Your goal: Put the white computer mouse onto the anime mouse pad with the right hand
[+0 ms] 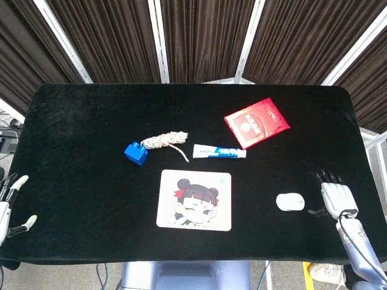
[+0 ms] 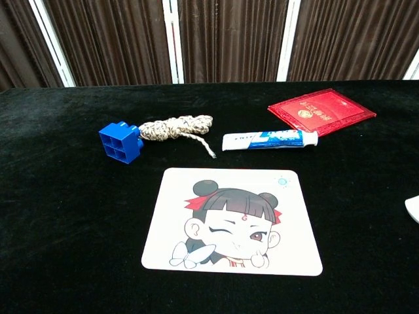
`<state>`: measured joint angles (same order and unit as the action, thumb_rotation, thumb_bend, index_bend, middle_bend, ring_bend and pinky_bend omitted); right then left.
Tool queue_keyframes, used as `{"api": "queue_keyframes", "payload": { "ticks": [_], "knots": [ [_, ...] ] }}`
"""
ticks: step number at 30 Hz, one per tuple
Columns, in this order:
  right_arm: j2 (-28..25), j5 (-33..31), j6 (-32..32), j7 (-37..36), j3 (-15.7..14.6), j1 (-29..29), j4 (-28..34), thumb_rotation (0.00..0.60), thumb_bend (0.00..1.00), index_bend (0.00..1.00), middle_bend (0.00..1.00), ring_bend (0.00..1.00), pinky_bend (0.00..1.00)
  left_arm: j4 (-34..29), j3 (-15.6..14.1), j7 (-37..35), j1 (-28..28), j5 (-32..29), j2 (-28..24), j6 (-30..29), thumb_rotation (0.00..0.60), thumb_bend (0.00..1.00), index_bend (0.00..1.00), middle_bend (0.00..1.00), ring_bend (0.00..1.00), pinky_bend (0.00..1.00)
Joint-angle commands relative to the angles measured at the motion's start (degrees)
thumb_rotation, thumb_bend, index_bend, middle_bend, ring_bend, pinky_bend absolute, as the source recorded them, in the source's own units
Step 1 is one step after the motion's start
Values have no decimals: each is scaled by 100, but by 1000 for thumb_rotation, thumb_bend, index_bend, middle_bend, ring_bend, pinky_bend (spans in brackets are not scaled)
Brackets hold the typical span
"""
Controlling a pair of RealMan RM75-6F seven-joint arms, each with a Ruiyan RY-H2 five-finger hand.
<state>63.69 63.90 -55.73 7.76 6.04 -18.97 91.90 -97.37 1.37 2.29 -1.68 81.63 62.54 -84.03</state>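
Observation:
The white computer mouse (image 1: 291,201) lies on the black table, to the right of the anime mouse pad (image 1: 195,199). In the chest view only its edge (image 2: 413,209) shows at the right border, beside the pad (image 2: 232,220). My right hand (image 1: 335,196) hovers just right of the mouse, fingers spread and pointing away, holding nothing and not touching it. My left hand (image 1: 12,202) hangs at the table's front left corner, fingers apart and empty. Neither hand shows in the chest view.
Behind the pad lie a blue toy brick (image 1: 136,153), a coil of rope (image 1: 162,140), a toothpaste tube (image 1: 219,151) and a red booklet (image 1: 256,121). The table's right edge (image 1: 364,163) runs close to my right hand.

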Motion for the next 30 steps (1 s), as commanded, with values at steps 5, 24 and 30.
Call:
{"api": "queue_keyframes", "payload": {
  "ticks": [5,24,30],
  "knots": [
    [-59,1304,319,-1841,-136,-99,-933,600,42,79,0,0,0,-25,15,75,10,-12,32,-39,600,247,107,0,0,0],
    [209,1817,445,-2743,-455,-213,-1185,600,43,97,0,0,0,-81,42,273,1,-81,70,-39,600,248,109,0,0,0],
    [571,2157,191,-3052,-520,-236,-1690,600,43,101,0,0,0,-105,51,329,-4,-107,74,-34,600,249,113,0,0,0]
  ]
}}
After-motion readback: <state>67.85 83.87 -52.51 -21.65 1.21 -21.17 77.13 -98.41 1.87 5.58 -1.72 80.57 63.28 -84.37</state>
